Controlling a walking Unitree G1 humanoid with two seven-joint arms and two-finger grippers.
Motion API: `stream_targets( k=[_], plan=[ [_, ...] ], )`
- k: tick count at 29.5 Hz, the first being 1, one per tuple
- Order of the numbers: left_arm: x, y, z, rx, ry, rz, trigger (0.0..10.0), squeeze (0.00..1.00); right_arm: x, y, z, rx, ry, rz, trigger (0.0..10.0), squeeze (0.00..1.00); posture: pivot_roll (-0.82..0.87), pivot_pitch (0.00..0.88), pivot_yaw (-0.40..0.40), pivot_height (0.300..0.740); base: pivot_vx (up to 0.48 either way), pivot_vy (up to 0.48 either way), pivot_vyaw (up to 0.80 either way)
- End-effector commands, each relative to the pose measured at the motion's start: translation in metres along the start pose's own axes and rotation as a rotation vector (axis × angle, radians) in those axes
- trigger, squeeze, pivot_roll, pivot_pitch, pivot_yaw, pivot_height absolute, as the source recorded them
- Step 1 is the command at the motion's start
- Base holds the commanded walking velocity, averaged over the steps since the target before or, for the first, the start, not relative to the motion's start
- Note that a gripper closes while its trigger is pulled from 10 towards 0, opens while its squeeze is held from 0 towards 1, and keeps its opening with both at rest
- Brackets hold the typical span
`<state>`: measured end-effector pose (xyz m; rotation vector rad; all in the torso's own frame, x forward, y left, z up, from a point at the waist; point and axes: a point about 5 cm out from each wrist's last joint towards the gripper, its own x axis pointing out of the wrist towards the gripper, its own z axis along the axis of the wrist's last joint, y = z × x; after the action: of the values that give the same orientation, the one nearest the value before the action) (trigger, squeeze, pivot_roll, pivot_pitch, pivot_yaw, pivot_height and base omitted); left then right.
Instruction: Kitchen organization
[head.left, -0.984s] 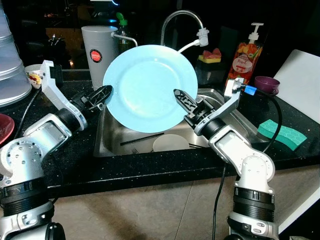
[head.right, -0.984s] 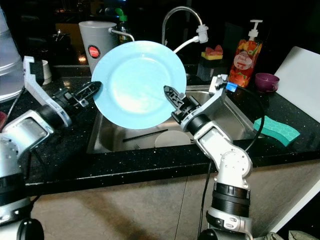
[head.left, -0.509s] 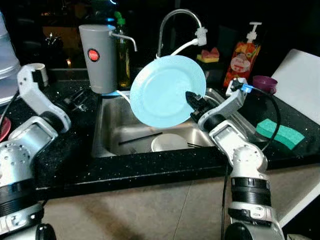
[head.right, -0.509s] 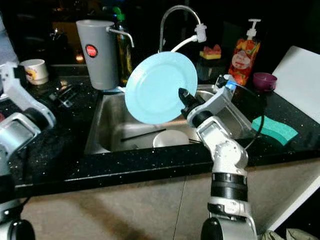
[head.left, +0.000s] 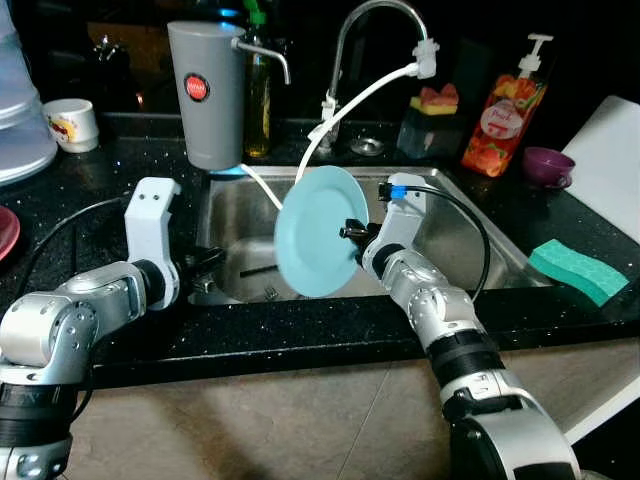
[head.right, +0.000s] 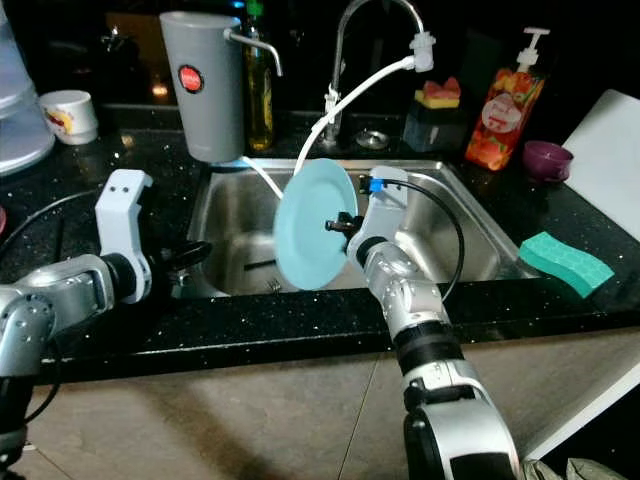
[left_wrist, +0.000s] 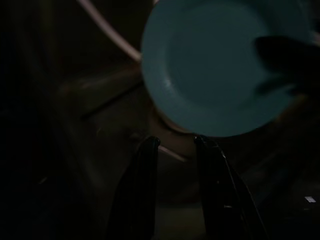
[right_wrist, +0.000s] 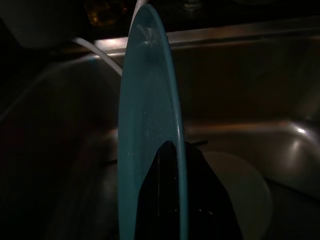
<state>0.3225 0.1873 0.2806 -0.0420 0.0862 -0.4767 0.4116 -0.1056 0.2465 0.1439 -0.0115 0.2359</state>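
Observation:
A light blue plate stands nearly on edge over the steel sink. My right gripper is shut on its right rim. In the right wrist view the plate is edge-on with a black finger pressed to its face. My left gripper sits low at the sink's left rim, apart from the plate, open with nothing between its fingers. A white bowl lies on the sink floor below the plate.
The faucet with a white hose arches over the sink. A grey jug and white mug stand back left. A soap bottle, purple cup, green sponge and white board lie right.
My left gripper has let go of the plate and drawn back to the sink's left rim. The right gripper has lowered the plate toward the sink and turned it nearly edge-on. The camera shifted.

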Motion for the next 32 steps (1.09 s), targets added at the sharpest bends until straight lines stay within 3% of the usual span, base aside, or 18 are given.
stream_targets(
  k=[1,2,5,7,8,10,12,14,18,28,32],
  plan=[
    [-0.001,-0.007,0.005,0.027,-0.025,-0.051,10.0,0.0,0.002,-0.001,0.004,-0.104,-0.024,-0.038,10.0,0.46,0.13,0.189,-0.103,0.74,0.0,0.0,0.0],
    [0.0,-0.008,0.006,0.028,-0.025,-0.052,10.0,0.0,0.002,-0.001,0.004,-0.108,-0.039,-0.033,10.0,1.0,0.14,0.187,-0.101,0.74,0.0,0.0,0.0],
    [0.001,-0.009,0.006,0.031,-0.023,-0.047,10.0,0.0,0.002,-0.002,0.011,-0.058,-0.088,-0.026,10.0,1.0,0.13,0.184,-0.098,0.74,0.0,0.0,0.0],
    [0.001,-0.01,0.006,0.035,-0.025,-0.05,10.0,0.0,0.0,-0.003,0.03,0.004,-0.207,-0.026,10.0,1.0,0.13,0.184,-0.098,0.74,0.0,0.0,0.0],
    [0.001,-0.011,0.006,0.034,-0.032,-0.055,10.0,0.0,-0.003,-0.005,0.044,0.048,-0.289,-0.021,10.0,0.0,0.13,0.174,-0.094,0.74,0.0,0.0,0.0],
    [0.001,-0.012,0.008,0.037,-0.056,-0.067,10.0,0.0,-0.012,-0.009,0.069,0.101,-0.44,-0.01,10.0,0.0,0.13,0.174,-0.094,0.74,0.0,0.0,0.0],
    [0.001,-0.013,0.008,0.038,-0.06,-0.069,10.0,0.0,-0.013,-0.009,0.072,0.103,-0.455,-0.008,10.0,0.0,0.13,0.174,-0.094,0.74,0.0,0.0,0.0],
    [0.001,-0.014,0.009,0.044,-0.075,-0.075,10.0,0.0,-0.017,-0.011,0.077,0.077,-0.485,-0.018,10.0,0.0,0.12,0.165,-0.09,0.74,0.0,0.0,0.0],
    [-0.002,-0.025,0.014,0.064,-0.169,-0.116,10.0,0.0,-0.041,-0.013,0.091,-0.058,-0.596,-0.054,10.0,0.0,0.11,0.152,-0.081,0.74,0.0,0.0,0.0],
    [-0.005,-0.048,0.006,0.121,-0.257,-0.148,10.0,0.0,-0.066,-0.015,0.082,-0.18,-0.637,-0.115,10.0,0.0,0.11,0.147,-0.077,0.74,0.0,0.0,0.0],
    [-0.004,-0.061,0.0,0.083,-0.3,-0.191,10.0,0.0,-0.073,-0.021,0.078,-0.275,-0.626,-0.201,10.0,0.0,0.11,0.148,-0.073,0.74,0.0,0.0,0.0]
  ],
)
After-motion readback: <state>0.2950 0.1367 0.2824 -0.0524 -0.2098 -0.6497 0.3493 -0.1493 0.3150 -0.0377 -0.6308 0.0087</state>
